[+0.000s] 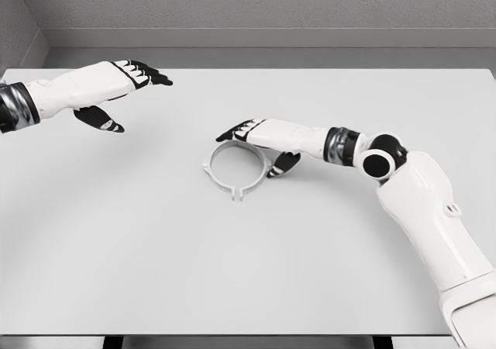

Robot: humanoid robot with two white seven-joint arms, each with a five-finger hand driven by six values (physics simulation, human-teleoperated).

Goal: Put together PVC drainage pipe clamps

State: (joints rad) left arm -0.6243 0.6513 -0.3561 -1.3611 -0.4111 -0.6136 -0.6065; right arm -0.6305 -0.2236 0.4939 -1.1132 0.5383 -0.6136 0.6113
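**pipefan22:** ok going left to right, what's the left hand (116, 93) doing? From the head view it's hanging over the far left part of the counter (116, 248), arm coming in from the left edge.

**simwatcher:** yeah, it's floating there with the fingers stretched out pointing right and the thumb dropping below the palm. Loose and spread, not gripping anything, nothing near it either. It's sitting well apart from the clamp.

**pipefan22:** and the clamp itself?

**simwatcher:** the pipe clamp ring (235, 169) is lying flat on the counter roughly mid-table, a bit left of centre. It's a pale ring, almost blending into the white surface, with a little tab pair sticking out on the near side toward the camera.

**pipefan22:** right hand (260, 143) looks like it's on it?

**simwatcher:** it's reaching in from the right, arm bending at the elbow on the lower right and stretching across to the ring. Fingers are lying extended over the far part of the rim, thumb hanging down just beside the ring's right side. Looks like it's touching or nearly touching, honestly can't tell which. The fingers aren't wrapping around it though, so I'm reading that hand as relaxed and holding nothing.
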